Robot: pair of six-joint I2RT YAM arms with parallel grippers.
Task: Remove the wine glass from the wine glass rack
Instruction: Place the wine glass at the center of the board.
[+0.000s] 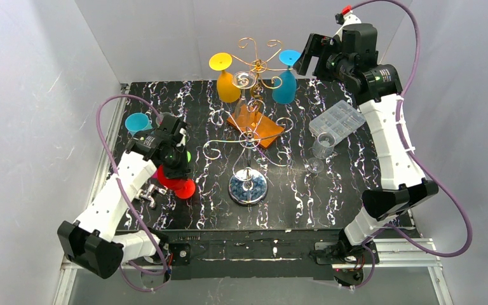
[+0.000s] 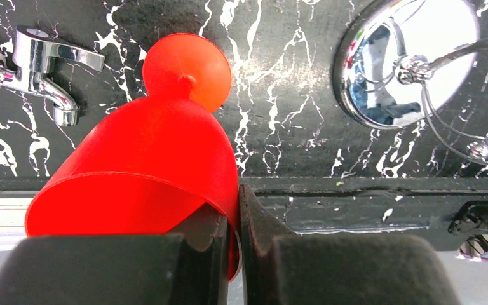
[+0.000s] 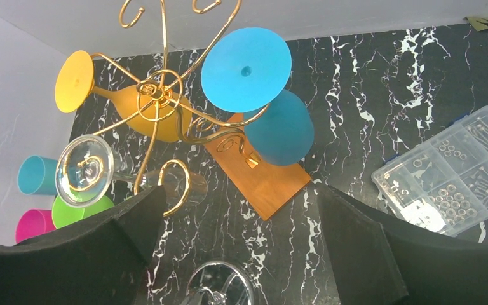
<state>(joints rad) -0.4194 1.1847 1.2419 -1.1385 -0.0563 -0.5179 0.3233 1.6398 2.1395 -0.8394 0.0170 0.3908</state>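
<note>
A: Surface & room, quick?
B: Bench (image 1: pixel 292 210) is black w/ white marble veins, metal rail (image 1: pixel 406 244) along the near edge. Pale grey walls (image 1: pixel 32 95) left, back & right.
A: Nearest stuff?
B: Left hand (image 2: pixel 238 210) is pinched tight on the rim of the red glass (image 2: pixel 159 146), near-left of the bench. Glass is roughly upright, foot pointing away from the hand. Can't tell if the foot touches the bench. Chrome tap (image 2: pixel 44 67) lies just beside it.
A: Rack?
B: Rack (image 1: pixel 248 186) stands upright mid-bench, shiny round base right of the red glass & apart from it. Loose clear glass (image 1: pixel 323 146) sits right of the rack, parts box (image 1: pixel 338 119) just behind that. Orange block (image 1: pixel 257 127) lies behind the pole.
A: Further back?
B: Top tier: yellow glass (image 1: pixel 228 86) & blue glass (image 1: pixel 284 88) hang bowl-down, hung clear glass (image 3: pixel 86 170) between them. Right hand (image 3: pixel 241 203) is up high at far right by the blue glass, spread wide, nothing in it.
A: Views differ?
B: Top cam gives both arms & the whole layout. Only left wrist shows the grip on the rim. Only right wrist shows the pink cup (image 3: pixel 32 225), next to the green cup (image 3: pixel 79 210) & teal cup (image 3: pixel 35 175) at the left edge, plus small metal bits in the box.
</note>
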